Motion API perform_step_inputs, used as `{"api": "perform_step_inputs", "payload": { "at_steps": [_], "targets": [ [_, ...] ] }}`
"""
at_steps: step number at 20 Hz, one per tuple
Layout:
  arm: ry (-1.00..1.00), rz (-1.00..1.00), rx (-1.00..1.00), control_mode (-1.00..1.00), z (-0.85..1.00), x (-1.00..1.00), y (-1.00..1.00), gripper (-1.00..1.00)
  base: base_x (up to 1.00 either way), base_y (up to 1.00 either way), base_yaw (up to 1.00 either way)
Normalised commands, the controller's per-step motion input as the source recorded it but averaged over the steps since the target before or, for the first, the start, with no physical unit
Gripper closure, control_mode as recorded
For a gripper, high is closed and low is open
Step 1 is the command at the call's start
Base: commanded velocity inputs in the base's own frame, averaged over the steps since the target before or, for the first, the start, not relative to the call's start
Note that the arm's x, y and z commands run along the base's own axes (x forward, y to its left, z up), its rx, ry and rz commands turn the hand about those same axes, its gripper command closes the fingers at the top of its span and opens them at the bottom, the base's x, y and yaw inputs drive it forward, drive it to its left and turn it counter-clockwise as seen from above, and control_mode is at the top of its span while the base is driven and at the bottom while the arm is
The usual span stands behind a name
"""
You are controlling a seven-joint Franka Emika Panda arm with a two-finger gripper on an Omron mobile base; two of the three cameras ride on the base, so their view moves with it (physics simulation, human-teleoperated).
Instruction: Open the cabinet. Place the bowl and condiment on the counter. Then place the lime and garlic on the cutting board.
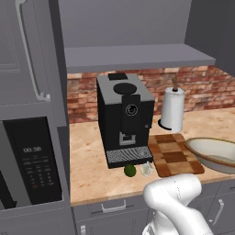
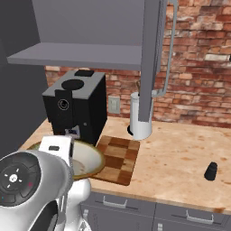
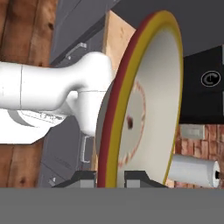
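The cream bowl [image 3: 148,109] with its tan rim stands on edge in the hand view, and my gripper [image 3: 110,177] is shut on that rim. From the base views the bowl [image 1: 213,153] [image 2: 88,160] hangs low at the counter's [image 1: 92,156] front, beside the checkered cutting board [image 1: 176,156] [image 2: 118,158]. The lime [image 1: 130,170] and the garlic [image 1: 147,169] lie on the counter just left of the board. The black condiment [image 2: 210,171] sits on the counter far to the right. One door [image 2: 152,58] of the cabinet [image 1: 137,57] stands open.
A black coffee machine [image 1: 124,117] stands behind the lime and garlic. A white paper-towel roll [image 1: 173,110] is behind the board against the brick wall. A tall grey unit with a microwave [image 1: 32,160] bounds the counter on the left. Drawers [image 2: 180,216] run below the counter.
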Motion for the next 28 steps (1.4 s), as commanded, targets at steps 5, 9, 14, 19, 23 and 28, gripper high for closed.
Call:
{"api": "perform_step_inputs", "payload": {
  "at_steps": [5,9,14,19,23,28],
  "targets": [
    [-0.07,0.11,0.00,-1.00,-0.56,0.00,-0.35,1.00,0.00,0.00,0.00],
    [-0.12,0.11,0.00,-1.00,-0.54,0.00,-0.41,1.00,0.00,0.00,0.00],
    [-0.18,0.06,0.00,-1.00,-0.54,0.04,-0.41,1.00,0.00,0.00,0.00],
    [-0.21,0.01,0.00,-1.00,-0.50,0.20,-0.26,1.00,0.00,0.00,0.00],
    [-0.16,0.00,0.00,-1.00,-0.45,0.27,-0.18,1.00,0.00,0.00,0.00],
    [-0.12,0.00,0.00,-1.00,-0.30,0.31,-0.10,1.00,0.00,0.00,0.00]
  ]
}}
